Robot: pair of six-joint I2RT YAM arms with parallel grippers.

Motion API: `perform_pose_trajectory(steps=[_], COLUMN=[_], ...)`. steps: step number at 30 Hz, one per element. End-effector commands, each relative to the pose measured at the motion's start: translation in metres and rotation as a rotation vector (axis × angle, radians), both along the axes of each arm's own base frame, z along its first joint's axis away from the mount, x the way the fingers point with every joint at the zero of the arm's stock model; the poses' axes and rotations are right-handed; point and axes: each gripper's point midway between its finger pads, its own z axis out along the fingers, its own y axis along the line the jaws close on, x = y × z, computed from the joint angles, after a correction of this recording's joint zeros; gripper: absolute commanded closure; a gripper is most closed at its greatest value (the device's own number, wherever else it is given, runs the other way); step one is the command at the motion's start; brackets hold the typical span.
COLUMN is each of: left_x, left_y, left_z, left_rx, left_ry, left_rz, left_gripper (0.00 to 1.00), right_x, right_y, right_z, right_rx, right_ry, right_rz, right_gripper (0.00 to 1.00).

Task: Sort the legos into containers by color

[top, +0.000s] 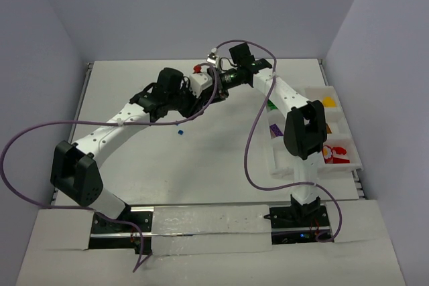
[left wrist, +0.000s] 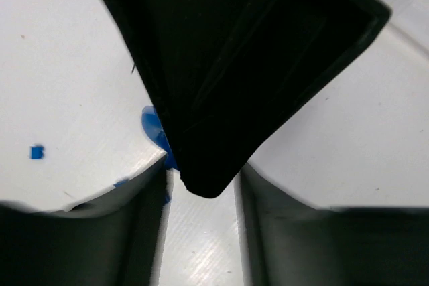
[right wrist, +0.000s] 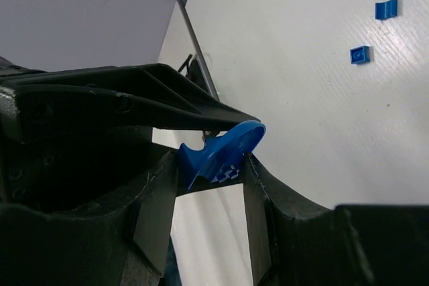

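The right gripper (right wrist: 209, 165) is clenched on a curved blue lego (right wrist: 224, 155), above the surface (top: 201, 165) at upper centre of the top view. The left gripper (left wrist: 201, 182) is released, jaws parted beside it. At the right edge lies the white tray (top: 343, 167).

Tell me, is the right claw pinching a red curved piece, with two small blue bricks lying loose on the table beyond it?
Not red: the curved piece between the fingers of the right claw is blue, as the right wrist view shows. The two small blue bricks do lie loose on the table beyond it.
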Motion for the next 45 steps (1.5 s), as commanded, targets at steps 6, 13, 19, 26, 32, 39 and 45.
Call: perform_pose_trajectory(steps=[6, 13, 19, 26, 32, 39, 45], left_x=[0.009, -0.004, -0.011, -0.003, 0.019, 0.028, 0.033], left_y=[-0.016, 0.01, 0.047, 0.063, 0.08, 0.083, 0.083], left_z=[0.036, 0.034, 0.036, 0.018, 0.009, 0.005, 0.002], left_rx=[-0.073, -0.063, -0.067, -0.061, -0.096, -0.089, -0.071], left_ry=[-0.111, -0.082, -0.106, -0.051, 0.03, 0.032, 0.047], left_rz=[0.0, 0.015, 0.047, 0.143, 0.235, 0.249, 0.247], left_gripper=[0.01, 0.01, 0.01, 0.01, 0.01, 0.01, 0.01], right_x=[-0.002, 0.014, 0.003, -0.052, -0.1, -0.13, -0.132], right_y=[-0.007, -0.057, -0.125, -0.192, -0.254, -0.314, -0.338], right_z=[0.004, -0.008, -0.015, -0.024, -0.037, -0.058, -0.08], right_rx=[-0.032, -0.122, -0.247, -0.482, -0.669, -0.874, -1.002], right_ry=[-0.087, -0.138, -0.24, -0.441, -0.476, -0.422, -0.359], right_rz=[0.02, -0.061, -0.088, -0.002, -0.036, -0.075, -0.114], right_gripper=[1.0, 1.0, 1.0, 1.0, 1.0, 1.0, 1.0])
